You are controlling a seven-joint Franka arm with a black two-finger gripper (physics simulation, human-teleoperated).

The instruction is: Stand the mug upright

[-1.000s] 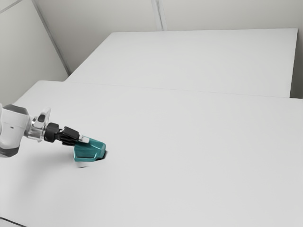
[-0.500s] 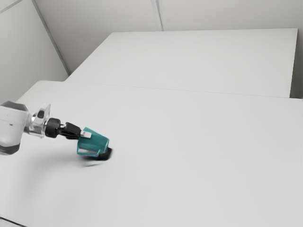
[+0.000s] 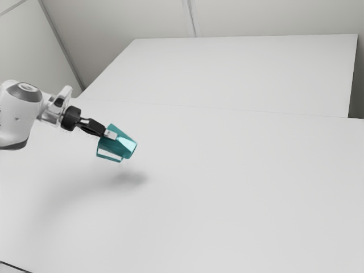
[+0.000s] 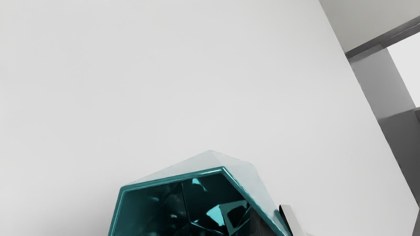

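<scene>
The teal angular mug [image 3: 126, 147] hangs tilted above the white table, apart from its shadow. At its upper edge, on the exterior view's left, the black gripper [image 3: 110, 134] is shut on its wall. Looking from the hand, the mug [image 4: 151, 209] turns its open mouth toward the camera, with its dark glossy inside visible. One finger of the gripper [image 4: 273, 223] shows within the mouth and the other outside the wall. Much of the mug's lower part is hidden in the wrist view.
The wide white table [image 3: 239, 187] lies beneath the mug, with a second white surface [image 3: 239, 68] behind it. The table's front edge crosses the near left corner of the exterior view. The table's edge also crosses the wrist view.
Held by the gripper, the mug has risen from the table and moved slightly toward the exterior view's right. Its tilt has changed, and its shadow now lies separate below it.
</scene>
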